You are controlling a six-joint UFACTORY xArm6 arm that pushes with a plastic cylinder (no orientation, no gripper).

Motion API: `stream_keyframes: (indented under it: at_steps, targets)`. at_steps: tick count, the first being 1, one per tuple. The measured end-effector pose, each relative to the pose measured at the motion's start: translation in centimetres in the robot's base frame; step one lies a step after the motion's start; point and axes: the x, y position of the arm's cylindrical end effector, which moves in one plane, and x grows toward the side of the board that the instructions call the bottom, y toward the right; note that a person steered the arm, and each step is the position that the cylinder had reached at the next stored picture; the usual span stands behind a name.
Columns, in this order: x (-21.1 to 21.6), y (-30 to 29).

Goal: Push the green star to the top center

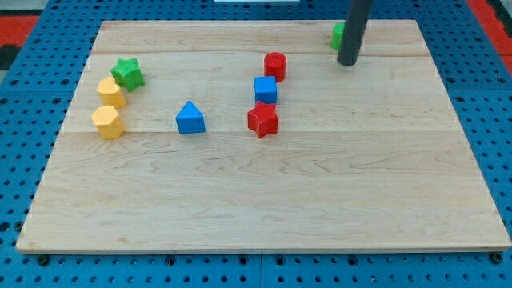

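The green star [127,74] lies near the board's left edge, in the upper left, touching a yellow block [111,93] just below it. My tip [348,62] stands far off at the view's upper right, close to the board's top edge. A green block [338,36] sits right behind the rod, partly hidden by it. The tip is well apart from the green star, with the red and blue blocks between them.
A second yellow block [107,122] lies below the first. A blue triangle-like block [190,118] sits left of centre. A red cylinder [275,66], a blue cube [266,90] and a red star-like block [262,120] form a column at centre. The wooden board [264,208] rests on a blue pegboard.
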Motion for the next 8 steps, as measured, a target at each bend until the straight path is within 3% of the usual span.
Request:
stream_keyframes:
  at_steps: [1, 2, 3, 5, 6, 7, 8]
  targets:
    - [5.2, -7.2]
    - [5.2, -7.8]
    - [5.1, -2.9]
    - [-4.4, -6.9]
    - [-7.0, -14.6]
    - [-7.8, -25.9]
    - [-5.4, -37.7]
